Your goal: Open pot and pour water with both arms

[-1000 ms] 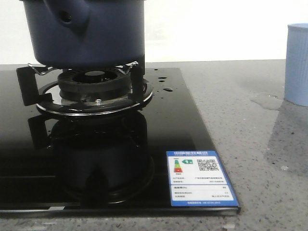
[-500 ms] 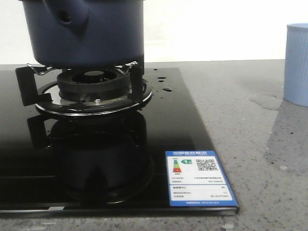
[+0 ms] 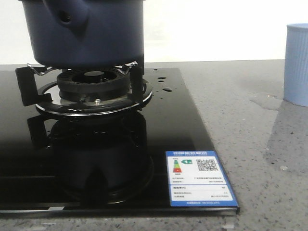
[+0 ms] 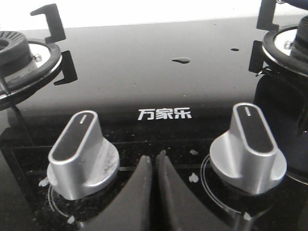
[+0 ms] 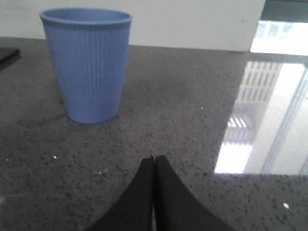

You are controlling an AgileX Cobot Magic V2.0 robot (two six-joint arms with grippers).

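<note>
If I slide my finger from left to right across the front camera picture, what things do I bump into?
Big dark navy-blue round pot on the black gas burner → blue-framed energy label sticker → thin wet patch of water on the grey counter → pale blue ribbed cup.

White characters reading 万家乐 (image 4: 164, 114) are printed on the black glass cooktop (image 4: 144, 72) between the two silver knobs. A blue-bordered energy label (image 3: 199, 179) sits at the cooktop's front right corner, showing a "1" grade arrow and a QR code; its smaller print is too fine to read.
</note>
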